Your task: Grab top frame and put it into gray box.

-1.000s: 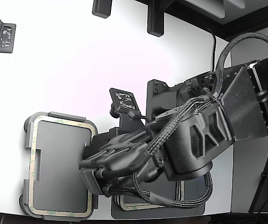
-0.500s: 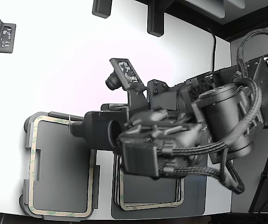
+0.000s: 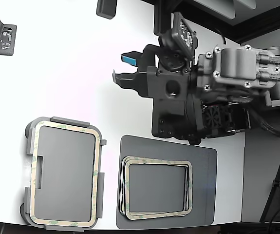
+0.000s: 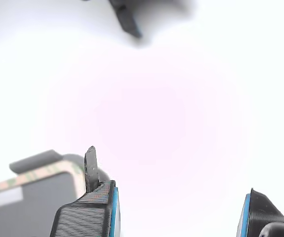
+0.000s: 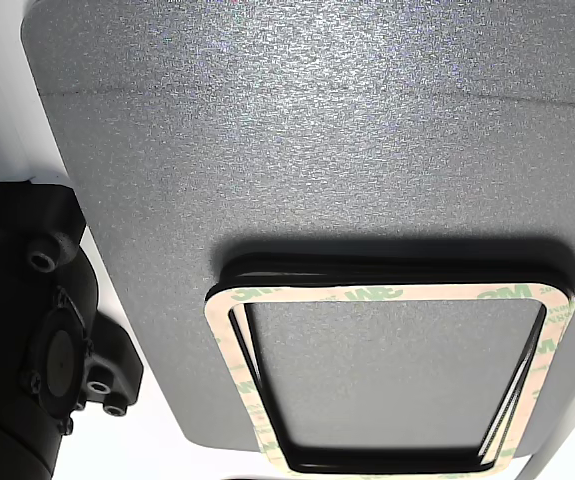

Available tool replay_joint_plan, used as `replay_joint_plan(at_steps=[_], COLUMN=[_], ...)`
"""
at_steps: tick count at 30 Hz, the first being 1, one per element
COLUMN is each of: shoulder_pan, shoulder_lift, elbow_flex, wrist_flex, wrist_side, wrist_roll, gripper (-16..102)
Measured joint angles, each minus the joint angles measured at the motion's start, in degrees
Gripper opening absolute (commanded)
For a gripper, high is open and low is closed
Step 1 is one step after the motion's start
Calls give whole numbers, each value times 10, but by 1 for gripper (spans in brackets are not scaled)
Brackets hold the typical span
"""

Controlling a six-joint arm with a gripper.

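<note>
Since a second ago the gripper [image 3: 121,68] has been lifting away from the gray box [image 3: 64,172] and is now hovering with jaws spread and empty over the white table [image 3: 71,58]. One frame [image 3: 97,178] is lying in the box, long axis running up-down in the exterior view. One stack of frames [image 3: 157,191], too close to count, is sitting on the dark mat [image 3: 203,161], its long axis running left-right.

Frame [image 3: 65,128] cream-beige, faintly green-marked; box [image 3: 28,146] light gray; mat [image 3: 203,161] speckled dark gray; bench [image 3: 57,63] white; end effector [image 3: 125,68] black, blue-padded.

Matt, grainy dark gray mat [image 5: 267,150]; ribbed black plastic claw [image 4: 179,212] with smooth blue pads [image 4: 113,210].
</note>
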Motion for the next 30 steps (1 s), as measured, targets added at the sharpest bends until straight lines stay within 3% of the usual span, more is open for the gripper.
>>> replay_joint_plan(at_steps=[7,15,30], shoulder_pan=[-76,-83,-86], shoulder_lift=[158,305,320], elbow_flex=[133,272,314], wrist_flex=[-13,-28,-33], wrist_side=[-66,-70,-64], wrist_roll=[-175,-185,-185], gripper=[100,100,100])
